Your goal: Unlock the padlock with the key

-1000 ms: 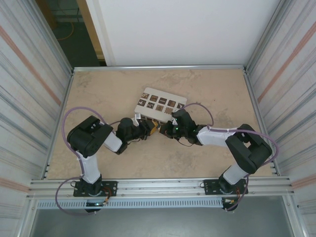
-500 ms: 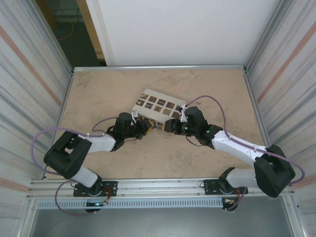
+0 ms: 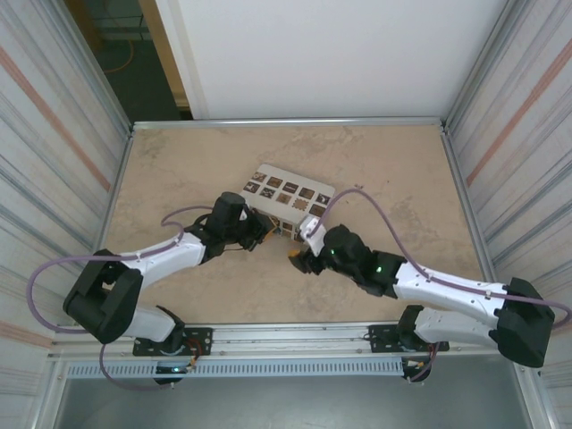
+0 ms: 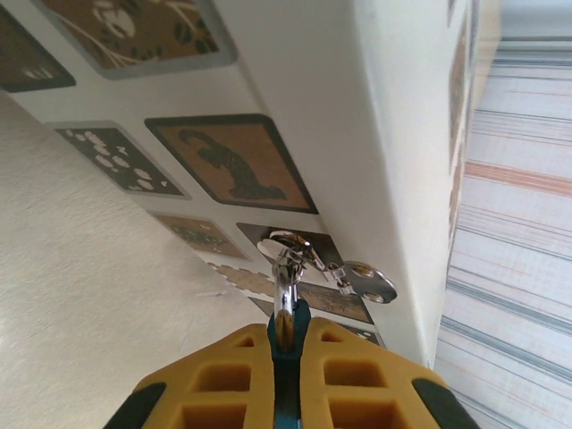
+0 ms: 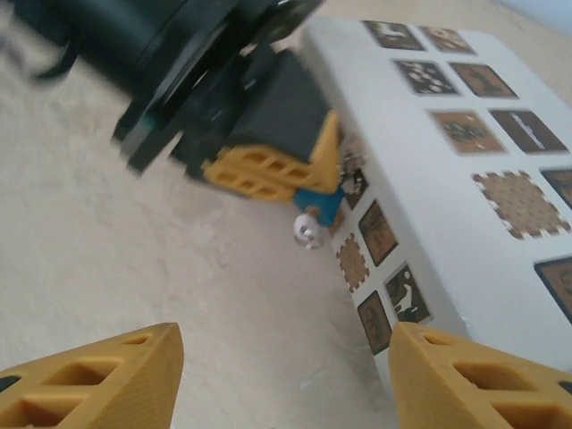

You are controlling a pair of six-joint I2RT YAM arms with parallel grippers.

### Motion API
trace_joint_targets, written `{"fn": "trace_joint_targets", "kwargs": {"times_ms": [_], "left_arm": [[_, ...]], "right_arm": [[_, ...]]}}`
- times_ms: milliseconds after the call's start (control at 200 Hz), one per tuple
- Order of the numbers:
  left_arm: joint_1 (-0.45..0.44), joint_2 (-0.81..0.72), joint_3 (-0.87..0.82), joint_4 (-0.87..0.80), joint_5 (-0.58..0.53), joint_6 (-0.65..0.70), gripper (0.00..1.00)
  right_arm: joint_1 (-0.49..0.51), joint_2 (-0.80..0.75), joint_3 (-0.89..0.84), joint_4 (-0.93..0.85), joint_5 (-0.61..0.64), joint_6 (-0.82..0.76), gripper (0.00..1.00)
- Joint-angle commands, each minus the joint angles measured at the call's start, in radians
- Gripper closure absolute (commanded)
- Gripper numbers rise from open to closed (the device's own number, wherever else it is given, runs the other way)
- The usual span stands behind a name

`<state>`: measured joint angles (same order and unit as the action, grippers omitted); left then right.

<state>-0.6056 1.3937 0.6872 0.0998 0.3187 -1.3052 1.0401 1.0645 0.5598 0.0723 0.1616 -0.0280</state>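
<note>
Pinching shiny padlock [image 4: 285, 295] is latticed yellow left gripper [image 4: 288, 341].

Beige marbled bench carrying one white box

The bench [image 3: 384, 170] is a pale, stone-patterned slab framed by aluminium rails [image 3: 286, 122]. A flat white box [image 3: 288, 192] rests directly on it, a little beyond the middle and turned at an angle to the edges. Dark square tags [image 3: 285, 187] cover the box's top and its near side. The two arm bases [image 3: 168, 341] are bolted at the near rail.
</note>
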Motion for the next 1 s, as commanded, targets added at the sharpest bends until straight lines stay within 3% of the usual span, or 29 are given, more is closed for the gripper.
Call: {"fn": "trace_joint_targets", "kwargs": {"times_ms": [0, 150, 441, 997], "left_arm": [[-0.012, -0.023, 0.057, -0.099, -0.006, -0.002, 1.00], [-0.024, -0.012, 0.097, -0.178, -0.011, -0.030, 1.00], [-0.028, -0.018, 0.097, -0.172, -0.019, -0.054, 1.00], [-0.028, -0.003, 0.082, -0.132, 0.002, -0.056, 1.00]], "right_arm": [[0.047, 0.011, -0.060, 0.142, 0.119, -0.297, 0.37], [0.071, 0.089, -0.065, 0.201, 0.178, -0.386, 0.36], [0.097, 0.285, -0.076, 0.469, 0.279, -0.503, 0.41], [0.113, 0.456, -0.014, 0.565, 0.297, -0.463, 0.60]]}}
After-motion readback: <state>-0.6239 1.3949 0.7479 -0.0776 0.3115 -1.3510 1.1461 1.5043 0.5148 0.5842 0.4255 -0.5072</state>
